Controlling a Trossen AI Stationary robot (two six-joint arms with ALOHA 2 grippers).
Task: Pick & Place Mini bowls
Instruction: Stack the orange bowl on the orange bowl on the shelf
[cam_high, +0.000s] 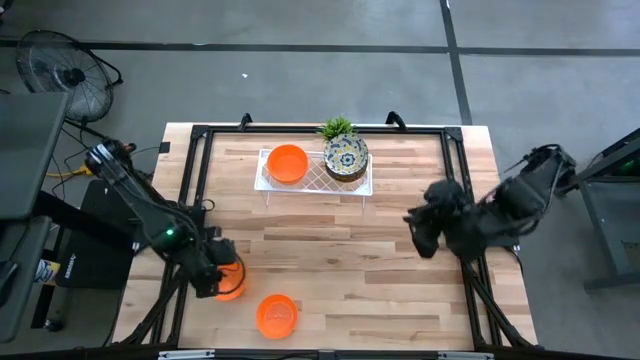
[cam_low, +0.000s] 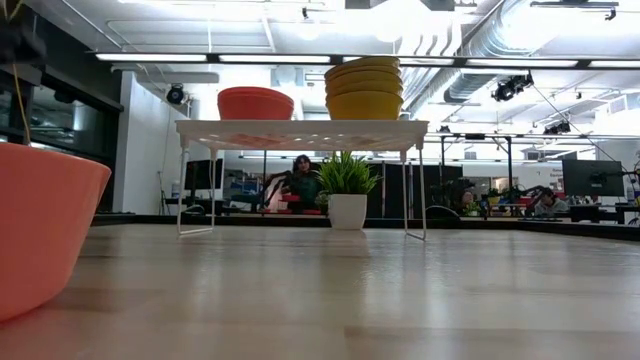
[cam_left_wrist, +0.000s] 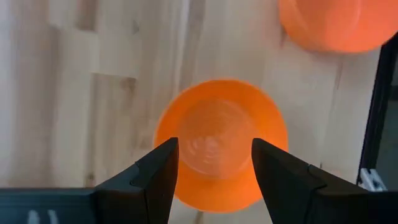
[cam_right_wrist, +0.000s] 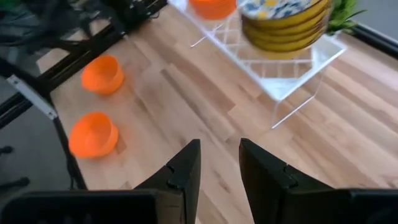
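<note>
Two orange mini bowls stand on the table near its front left. My left gripper (cam_left_wrist: 214, 146) hangs open just over one of them (cam_left_wrist: 217, 106), a finger toward each side; in the high view it (cam_high: 215, 278) covers part of that bowl (cam_high: 233, 288). The second bowl (cam_high: 276, 315) sits closer to the front edge. On the white tray (cam_high: 315, 185) at the back rest an orange bowl (cam_high: 287, 163) and a stack of floral bowls (cam_high: 346, 157). My right gripper (cam_right_wrist: 219, 168) stands open and empty above the table's right side (cam_high: 420, 235).
A small potted plant (cam_high: 337, 127) stands behind the tray. A black frame (cam_high: 195, 170) runs along the table's left, far and right edges. Bare wood (cam_high: 340, 250) lies between the tray and the front bowls.
</note>
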